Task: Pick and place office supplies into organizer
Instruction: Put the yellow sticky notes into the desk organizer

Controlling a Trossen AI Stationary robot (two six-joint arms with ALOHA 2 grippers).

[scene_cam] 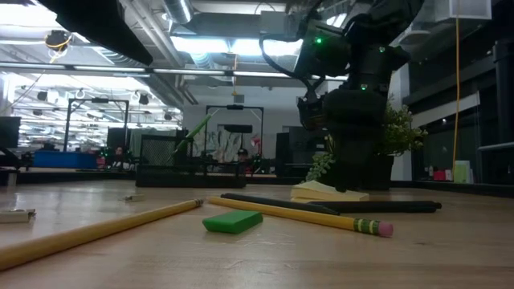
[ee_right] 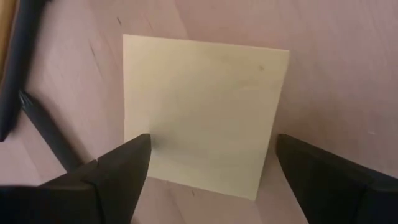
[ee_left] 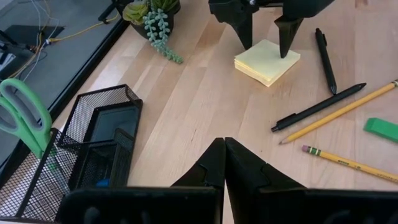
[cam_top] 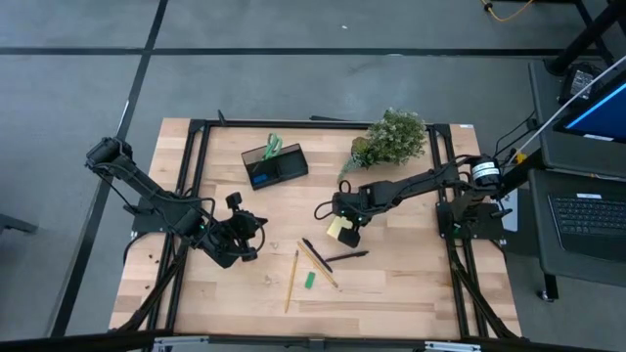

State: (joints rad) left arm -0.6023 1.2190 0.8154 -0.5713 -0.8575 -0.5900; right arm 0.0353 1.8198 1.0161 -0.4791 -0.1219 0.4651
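Fingers of right gripper [ee_right: 211, 163] spread wide astride sticky-note pad [ee_right: 202, 112] on table [cam_top: 411, 274]. From left wrist: left gripper [ee_left: 224, 163] pressed closed, scissors [ee_left: 25, 118] standing in organizer [ee_left: 93, 146].

light: bright, even | low view: ceiling glare | foreground pencil [scene_cam: 88, 232]: blurred

Pale smooth wood table [ee_left: 186, 112], black wire-mesh metal organizer [ee_left: 81, 149], matt yellow paper sticky-note pad [ee_right: 202, 112], glossy green plastic scissors [ee_left: 25, 118]

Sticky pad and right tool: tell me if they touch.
Cannot tell. The right wrist view shows the right tool open, its fingers astride the sticky pad, but no plain contact or gap.
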